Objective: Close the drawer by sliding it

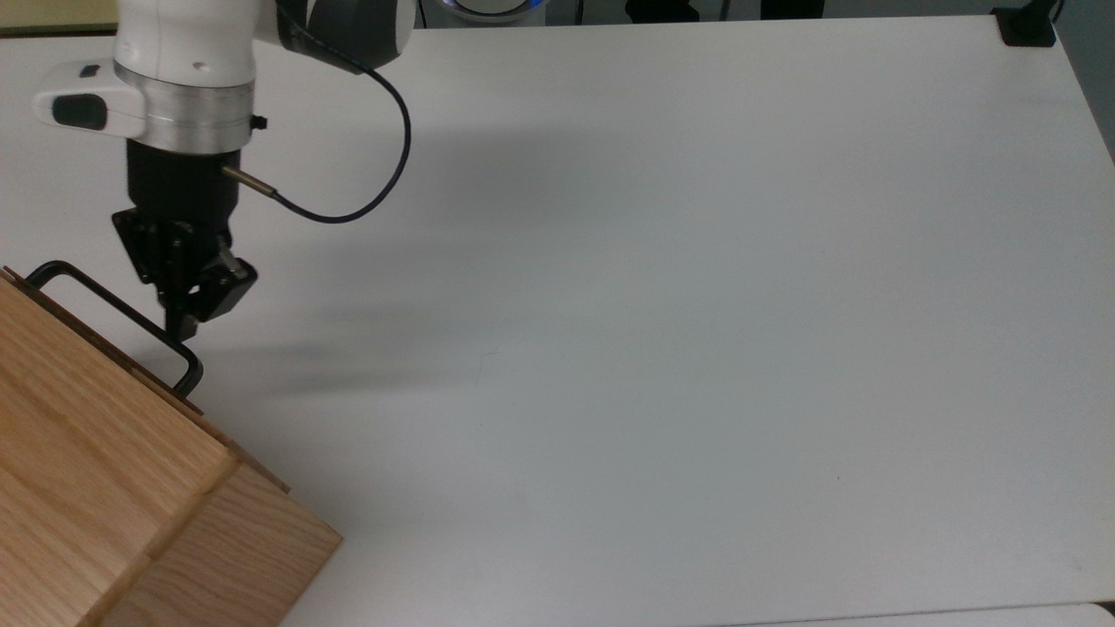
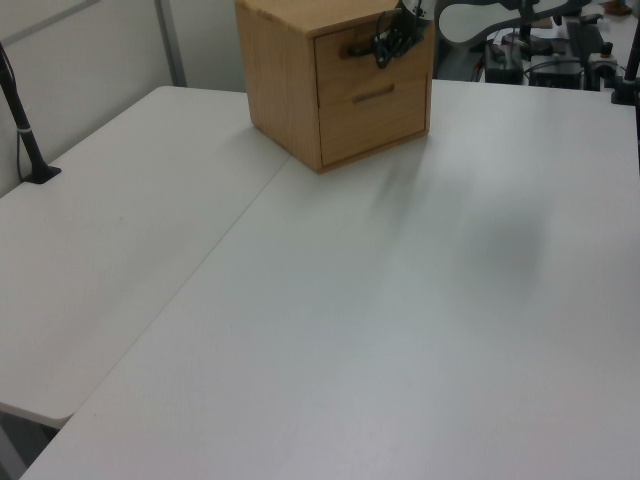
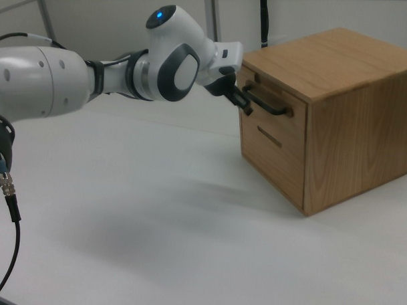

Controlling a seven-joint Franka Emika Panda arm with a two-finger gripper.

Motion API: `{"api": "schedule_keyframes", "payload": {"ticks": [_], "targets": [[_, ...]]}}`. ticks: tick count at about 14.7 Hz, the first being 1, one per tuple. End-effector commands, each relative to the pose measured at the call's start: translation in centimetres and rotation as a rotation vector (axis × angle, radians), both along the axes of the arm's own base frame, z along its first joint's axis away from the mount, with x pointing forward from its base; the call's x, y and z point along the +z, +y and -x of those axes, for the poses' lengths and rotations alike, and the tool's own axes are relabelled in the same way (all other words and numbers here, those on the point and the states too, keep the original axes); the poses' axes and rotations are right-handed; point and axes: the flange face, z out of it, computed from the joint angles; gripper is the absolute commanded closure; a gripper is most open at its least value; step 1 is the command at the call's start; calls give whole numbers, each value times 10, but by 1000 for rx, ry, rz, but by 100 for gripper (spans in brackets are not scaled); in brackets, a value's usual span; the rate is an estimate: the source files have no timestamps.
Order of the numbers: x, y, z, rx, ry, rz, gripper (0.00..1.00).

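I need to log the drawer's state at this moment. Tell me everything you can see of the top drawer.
The drawer is the upper of two in the oak-grain cabinet. Its light wooden front sits flush with the cabinet face, so it looks fully closed. A long black metal bar handle stands off the front on bent ends. The gripper is right beside the handle near one end; contact cannot be told. The cabinet stands on a white table.

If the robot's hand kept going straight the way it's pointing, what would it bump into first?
Probably the black bar handle of the drawer. In the right view the hand points at the cabinet front, its tips right at the handle. Whether they touch is unclear.
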Motion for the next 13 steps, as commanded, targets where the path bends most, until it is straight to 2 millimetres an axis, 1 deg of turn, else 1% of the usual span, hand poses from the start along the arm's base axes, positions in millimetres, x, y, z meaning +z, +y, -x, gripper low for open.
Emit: {"api": "schedule_keyframes", "payload": {"ticks": [1,3,6,9,10,11,12,13], "targets": [[8,61,18,98,204,7,100],[20,90,35,125,297,-16,100],[41,136,71,203,411,-27,100],[65,165,114,314,525,-60,100],[75,175,138,380,581,-62,100],[75,188,157,434,616,-51,100],[77,194,166,455,618,-44,100],[76,195,170,457,623,-44,100]]}}
